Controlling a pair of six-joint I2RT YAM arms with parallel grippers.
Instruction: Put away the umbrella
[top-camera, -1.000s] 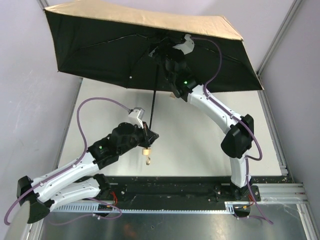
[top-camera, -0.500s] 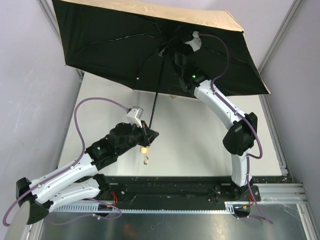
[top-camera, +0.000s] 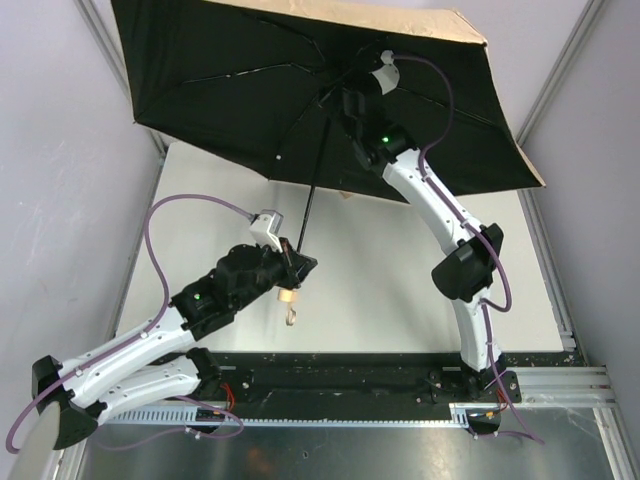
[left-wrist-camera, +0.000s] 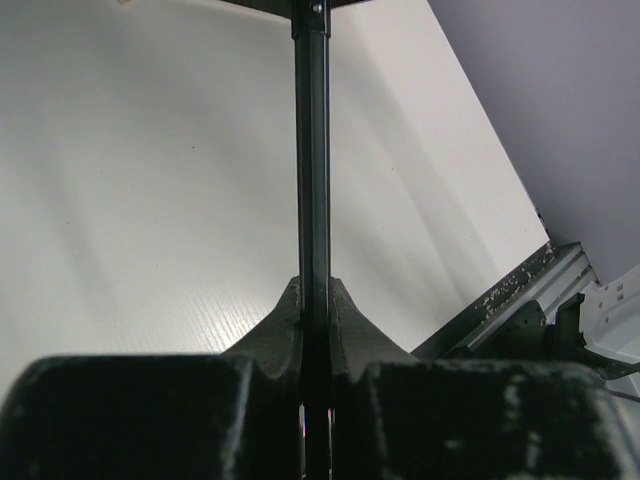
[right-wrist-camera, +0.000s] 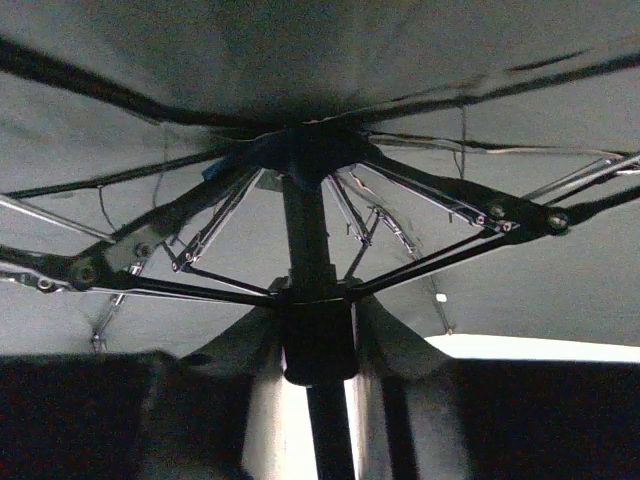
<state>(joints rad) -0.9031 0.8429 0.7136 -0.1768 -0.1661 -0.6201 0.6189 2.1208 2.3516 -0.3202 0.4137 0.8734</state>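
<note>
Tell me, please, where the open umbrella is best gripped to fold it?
Grip the runner, the black collar on the shaft where the stretchers meet under the canopy. Come from below, along the shaft, one finger each side: the stretchers fan out above it, leaving only its lower sides free.

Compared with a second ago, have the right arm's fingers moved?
Yes: the right fingers shifted a little to the right in the overhead picture.
</note>
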